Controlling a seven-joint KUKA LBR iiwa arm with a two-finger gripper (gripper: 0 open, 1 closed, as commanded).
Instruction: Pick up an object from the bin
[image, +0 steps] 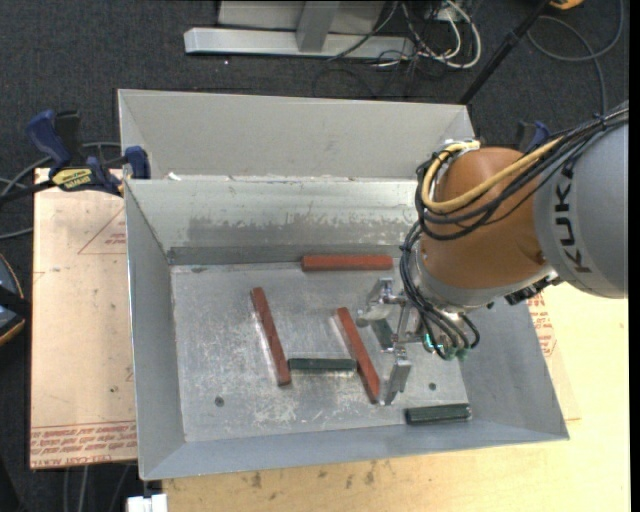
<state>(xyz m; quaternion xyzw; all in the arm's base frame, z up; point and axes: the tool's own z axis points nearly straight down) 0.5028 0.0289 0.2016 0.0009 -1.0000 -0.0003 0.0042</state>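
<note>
Near dark bar by the front wall; the pick is not yet made.
Near dark bar (437, 413) lies close to the bin's (150, 330) near wall, right of centre. Just beyond it the fingers (398, 378) hang low and look spread, with nothing between them. They are just right of the slanted red bar (358, 353), by its near end, and that bar is the likeliest pick. I judge the closing and the lift are both left to do. A mid dark bar (320, 366) touches the slanted bar's left side and may get nudged. The left red bar (270, 335) touches the mid dark bar's left end, and the far red bar (347, 262) hugs the far wall. Bare floor to the right and at the near left leaves room, with the walls well off.
</note>
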